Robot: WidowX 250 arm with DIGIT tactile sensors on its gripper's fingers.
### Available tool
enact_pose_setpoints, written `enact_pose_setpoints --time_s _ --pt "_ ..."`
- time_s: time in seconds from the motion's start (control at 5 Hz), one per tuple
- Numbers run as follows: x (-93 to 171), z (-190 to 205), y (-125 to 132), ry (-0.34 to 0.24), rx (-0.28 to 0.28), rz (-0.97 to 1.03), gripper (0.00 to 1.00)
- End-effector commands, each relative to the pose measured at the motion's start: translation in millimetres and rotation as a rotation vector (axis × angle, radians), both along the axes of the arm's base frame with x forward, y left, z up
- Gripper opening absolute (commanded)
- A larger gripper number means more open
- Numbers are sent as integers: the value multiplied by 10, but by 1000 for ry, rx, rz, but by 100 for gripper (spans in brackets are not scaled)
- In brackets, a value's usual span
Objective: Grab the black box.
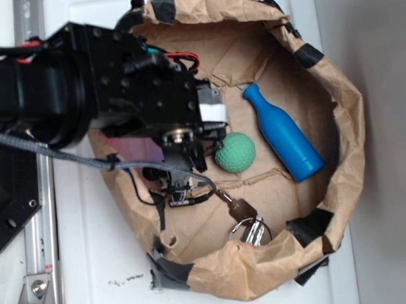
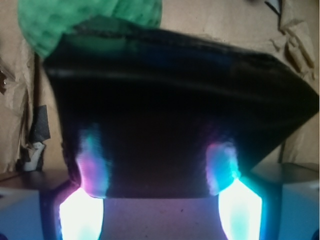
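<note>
Two Glowing Fingers Clamping Black Box

Gripper [image 2: 160,205] is gripping the black box [image 2: 175,110] at its near edge, its wide face tilting and spanning left to right. Green ball [image 2: 75,20] is peeking just behind it. Exterior view is hiding the box under the arm, inside the paper basket [image 1: 348,120].

glossy black box [image 2: 175,105], tilted, against green ball [image 2: 90,20]

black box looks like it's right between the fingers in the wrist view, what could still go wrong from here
1. The black box fills the wrist view, with only its near edge between the glowing fingertips, so a shallow grip might slip.
2. The green ball sits right behind the box; pushing further could roll it away or tilt the box.
3. In the exterior view the arm hides the gripper, so the grip cannot be confirmed there, and the keys lie close by.
</note>
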State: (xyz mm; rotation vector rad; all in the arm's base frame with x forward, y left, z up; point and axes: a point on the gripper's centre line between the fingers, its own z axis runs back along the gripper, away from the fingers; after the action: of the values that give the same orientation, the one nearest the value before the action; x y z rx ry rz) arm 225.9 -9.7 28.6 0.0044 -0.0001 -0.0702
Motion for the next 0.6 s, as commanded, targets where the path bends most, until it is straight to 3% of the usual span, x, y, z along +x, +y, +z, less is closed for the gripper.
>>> enact_pose_setpoints --time_s 0.0,0.2,0.4 --pt "80 743 66 -200 3 35 0" --pt "65 936 160 -231 -26 67 0" --pt "68 936 171 -211 -34 48 93"
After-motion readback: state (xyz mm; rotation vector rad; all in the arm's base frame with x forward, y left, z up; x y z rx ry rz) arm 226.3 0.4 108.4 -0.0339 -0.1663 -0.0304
